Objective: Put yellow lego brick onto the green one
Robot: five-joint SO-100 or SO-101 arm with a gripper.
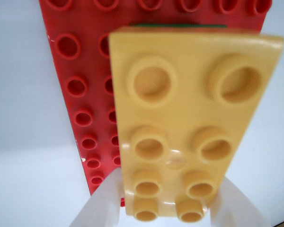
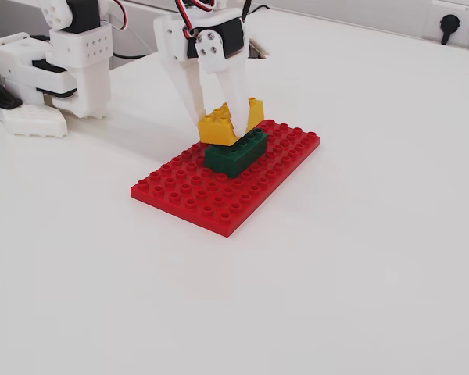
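Note:
The yellow lego brick (image 2: 219, 123) is held between my white fingers (image 2: 219, 94), so my gripper (image 2: 228, 129) is shut on it. It is slightly tilted just above the dark green brick (image 2: 236, 154), which stands on the red studded baseplate (image 2: 219, 207). In the wrist view the yellow brick (image 1: 189, 113) fills the middle, studs toward the camera, with my gripper (image 1: 168, 213) at its near end. Only a thin strip of the green brick (image 1: 180, 25) shows beyond it, over the baseplate (image 1: 92, 71).
The arm's white base and motors (image 2: 70, 55) stand at the back left of the white table (image 2: 359, 258). A wall socket (image 2: 451, 23) is at the far right edge.

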